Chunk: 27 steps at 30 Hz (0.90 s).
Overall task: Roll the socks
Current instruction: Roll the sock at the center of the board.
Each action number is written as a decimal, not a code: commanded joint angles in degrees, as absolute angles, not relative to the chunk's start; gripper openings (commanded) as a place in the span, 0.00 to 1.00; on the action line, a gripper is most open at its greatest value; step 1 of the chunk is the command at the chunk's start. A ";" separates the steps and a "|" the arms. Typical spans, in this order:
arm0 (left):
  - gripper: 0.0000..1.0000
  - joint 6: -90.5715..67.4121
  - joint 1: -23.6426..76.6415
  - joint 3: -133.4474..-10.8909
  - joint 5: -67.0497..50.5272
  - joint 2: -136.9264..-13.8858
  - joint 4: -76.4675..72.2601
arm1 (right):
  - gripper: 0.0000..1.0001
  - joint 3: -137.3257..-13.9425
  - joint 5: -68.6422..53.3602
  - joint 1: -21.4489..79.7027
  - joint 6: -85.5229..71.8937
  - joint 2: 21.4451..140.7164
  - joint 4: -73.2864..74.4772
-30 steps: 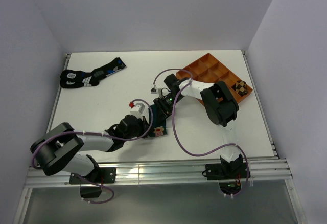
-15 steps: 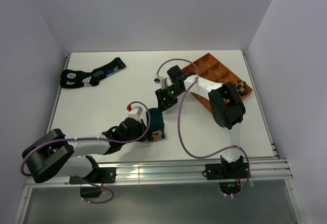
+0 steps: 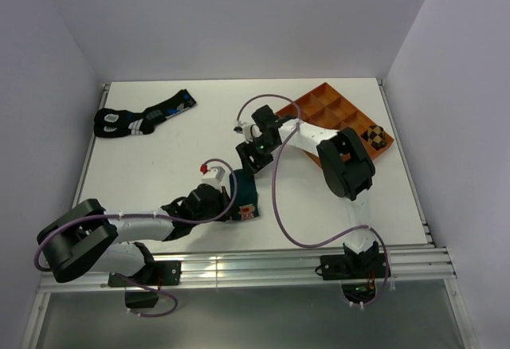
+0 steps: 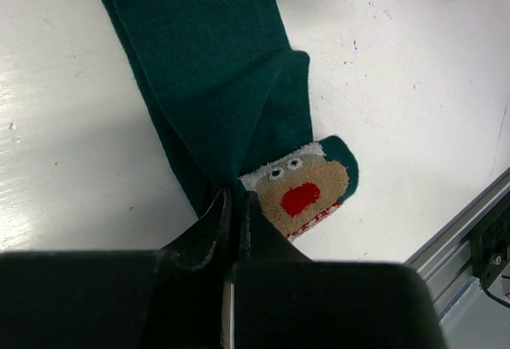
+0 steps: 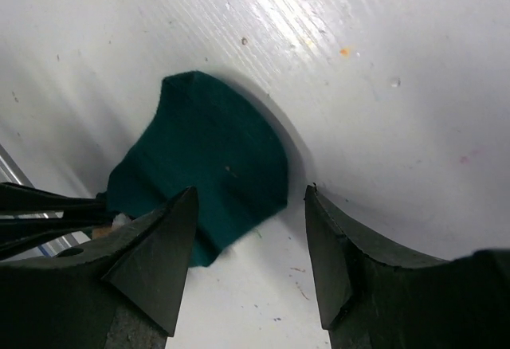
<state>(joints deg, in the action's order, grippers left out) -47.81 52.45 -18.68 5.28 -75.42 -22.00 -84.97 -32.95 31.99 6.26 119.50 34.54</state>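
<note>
The dark teal-green sock (image 3: 245, 191) lies flat on the white table, its red-and-white cartoon figure (image 4: 304, 198) at the near end. My left gripper (image 4: 233, 207) is shut on a fold at that sock's edge beside the figure; in the top view the left gripper (image 3: 229, 203) is at the sock's left side. My right gripper (image 5: 251, 233) is open and empty, hovering over the sock's far end (image 5: 209, 166); in the top view the right gripper (image 3: 247, 162) is just above the sock. The brown-and-black checkered sock (image 3: 375, 135) lies in the orange tray.
An orange compartment tray (image 3: 328, 112) stands at the back right. A pair of black socks with blue and white marks (image 3: 137, 119) lies at the back left. The table's near metal rail (image 4: 470, 229) runs close to the teal sock.
My right gripper has opened wider and is now closing on the teal sock's far end. My left gripper stays shut on the sock.
</note>
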 commanded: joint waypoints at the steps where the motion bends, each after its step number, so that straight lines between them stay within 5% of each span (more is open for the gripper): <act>1: 0.00 -48.16 53.17 -19.51 5.36 -76.90 -19.86 | 0.63 -86.57 -30.94 33.66 6.94 121.46 33.40; 4: 0.00 -48.43 53.26 -19.42 5.54 -77.08 -19.60 | 0.58 -86.05 -31.20 34.45 7.12 121.64 33.66; 10: 0.00 -48.34 53.26 -19.86 5.45 -76.55 -18.90 | 0.12 -87.09 -29.80 35.33 7.29 122.60 34.28; 13: 0.00 -47.99 53.35 -20.56 4.40 -77.08 -18.02 | 0.05 -89.72 -29.09 35.33 6.59 123.92 34.37; 27: 0.00 -54.05 53.44 -25.22 -1.40 -82.17 -9.59 | 0.03 -99.77 -27.60 35.42 5.01 129.12 32.97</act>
<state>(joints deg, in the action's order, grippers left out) -51.55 52.84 -24.29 4.10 -79.81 -17.34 -98.80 -29.52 35.48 5.15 129.03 36.91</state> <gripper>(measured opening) 0.046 0.057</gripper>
